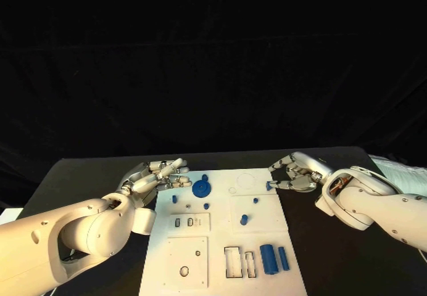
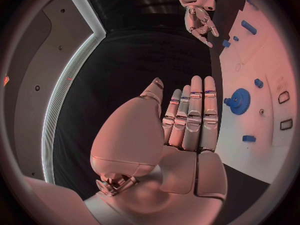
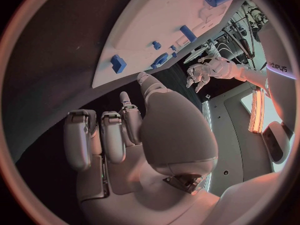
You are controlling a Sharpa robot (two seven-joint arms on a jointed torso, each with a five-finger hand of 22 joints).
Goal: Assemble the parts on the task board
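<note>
L hand (image 2: 187, 122) open, beside board (image 2: 262, 65)

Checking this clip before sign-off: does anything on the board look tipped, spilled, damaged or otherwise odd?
Nothing stands out. The task board lies flat on the table, unbroken. The blue gear and the other blue parts rest on it, none off on the table. The left hand and right hand flank its far end.

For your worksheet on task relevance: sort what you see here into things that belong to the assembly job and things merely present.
Job: task board, blue gear, long blue parts, small blue part by right hand, left hand.
Merely present: black table.
</note>
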